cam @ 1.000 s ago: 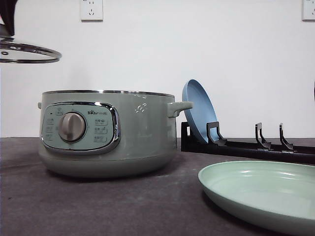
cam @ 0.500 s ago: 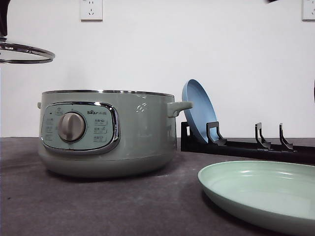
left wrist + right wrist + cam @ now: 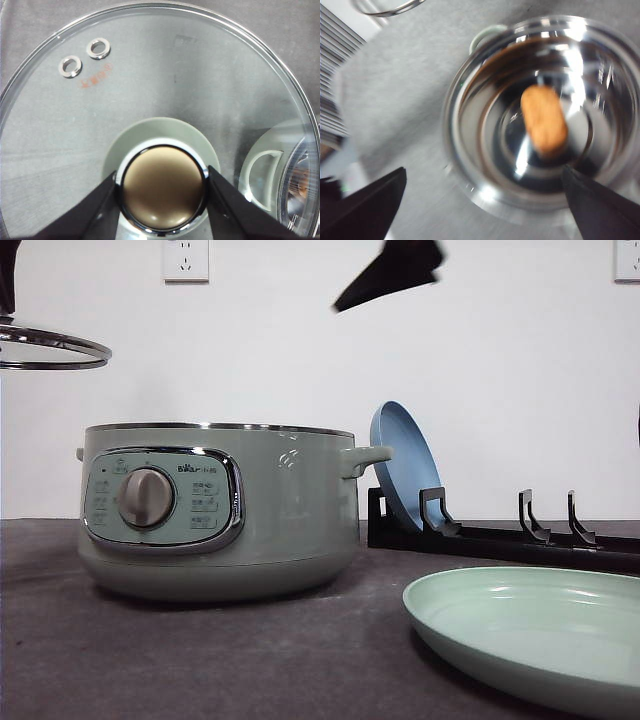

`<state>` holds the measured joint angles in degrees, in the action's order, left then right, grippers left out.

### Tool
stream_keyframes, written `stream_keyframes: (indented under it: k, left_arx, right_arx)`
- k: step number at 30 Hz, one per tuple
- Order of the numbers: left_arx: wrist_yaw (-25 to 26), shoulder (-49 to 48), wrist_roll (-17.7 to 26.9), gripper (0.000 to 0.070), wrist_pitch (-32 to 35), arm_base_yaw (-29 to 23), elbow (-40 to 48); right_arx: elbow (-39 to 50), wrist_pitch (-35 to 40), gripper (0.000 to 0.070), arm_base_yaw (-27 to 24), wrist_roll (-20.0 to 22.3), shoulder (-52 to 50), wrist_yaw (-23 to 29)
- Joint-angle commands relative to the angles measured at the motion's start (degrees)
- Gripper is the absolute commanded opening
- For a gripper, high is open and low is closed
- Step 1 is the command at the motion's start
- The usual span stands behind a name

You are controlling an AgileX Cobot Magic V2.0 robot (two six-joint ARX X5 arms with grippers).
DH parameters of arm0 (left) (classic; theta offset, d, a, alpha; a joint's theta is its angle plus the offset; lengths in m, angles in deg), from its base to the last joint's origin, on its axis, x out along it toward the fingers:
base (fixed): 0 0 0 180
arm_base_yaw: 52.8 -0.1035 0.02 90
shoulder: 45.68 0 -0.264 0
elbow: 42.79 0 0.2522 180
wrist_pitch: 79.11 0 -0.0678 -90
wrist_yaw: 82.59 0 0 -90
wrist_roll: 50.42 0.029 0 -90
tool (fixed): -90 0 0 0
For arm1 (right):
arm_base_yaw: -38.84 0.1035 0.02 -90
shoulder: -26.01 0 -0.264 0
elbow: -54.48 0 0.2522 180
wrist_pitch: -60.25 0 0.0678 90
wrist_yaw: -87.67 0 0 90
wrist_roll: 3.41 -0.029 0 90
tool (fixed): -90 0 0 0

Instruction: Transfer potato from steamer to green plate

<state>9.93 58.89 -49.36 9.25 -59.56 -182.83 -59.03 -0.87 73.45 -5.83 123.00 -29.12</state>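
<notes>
Potato [image 3: 544,120] lies on the shiny metal floor of the open steamer [image 3: 220,510], an orange-brown lump seen from above in the blurred right wrist view. The right gripper [image 3: 485,200] hangs over the pot with its jaws spread wide, one dark finger on either side of the steamer's rim, and the potato sits between and below them, untouched. The left gripper [image 3: 162,187] has its jaws clamped on the knob of the glass lid [image 3: 150,85], held in the air left of the steamer. The green plate [image 3: 530,635] rests on the desk [image 3: 200,660] to the right.
</notes>
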Motion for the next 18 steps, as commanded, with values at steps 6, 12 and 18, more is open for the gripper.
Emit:
stream_keyframes:
  k: [6,12,18]
  left_arx:
    - [0.17,-0.83,0.88,0.0000,1.53,-0.09,-2.47]
    - [0.17,-0.83,0.88,0.0000,1.59,-0.09,-2.47]
    - [0.19,-0.83,0.88,0.0000,1.61,-0.09,-2.47]
  right_arx:
    - [-13.66,-2.36,0.0618,3.74,8.15,13.94,3.99]
    - [-17.65,-1.94,0.0618,5.63,12.59,21.29,7.30]
    - [-17.68,-0.83,0.0618,6.19,15.78,25.92,10.70]
